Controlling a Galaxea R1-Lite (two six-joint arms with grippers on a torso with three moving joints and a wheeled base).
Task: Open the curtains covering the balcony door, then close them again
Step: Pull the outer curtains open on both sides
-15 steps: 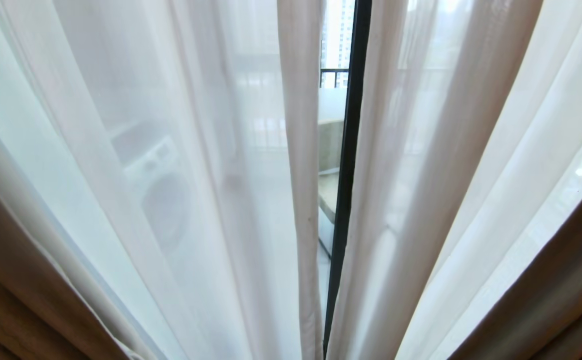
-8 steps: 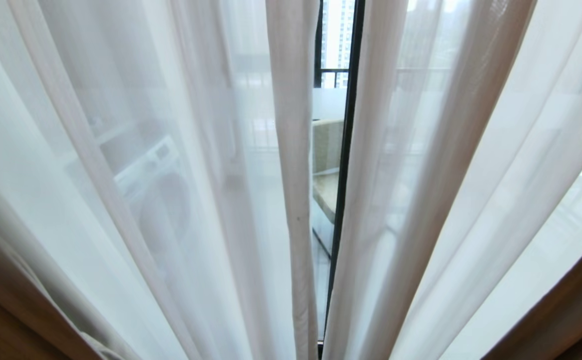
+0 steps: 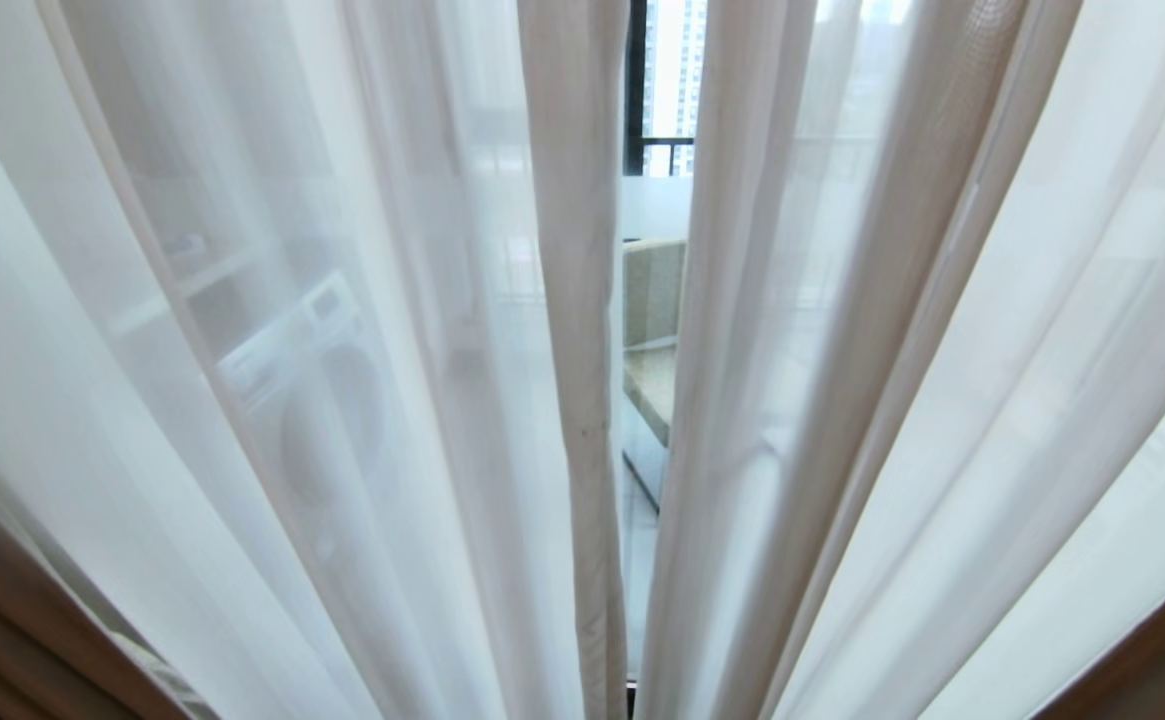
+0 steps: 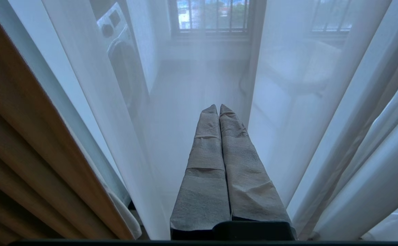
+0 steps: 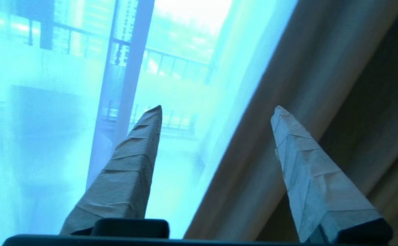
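sheer white layer (image 3: 242, 330) of the curtains hangs shut across most of the head view, a narrow gap near the centre showing the balcony door (image 3: 635, 90) frame and balcony beyond. thick brown panels (image 3: 2, 620) sit pulled back at both lower corners. washing machine (image 3: 312, 390) dim through the sheer on the left. left gripper (image 4: 218, 109) pressed closed, holding nothing, tips just short of the sheer. right gripper (image 5: 216, 109) spread apart, empty, one fingertip (image 5: 282, 118) near a thick panel edge (image 5: 287, 89); contact unclear.
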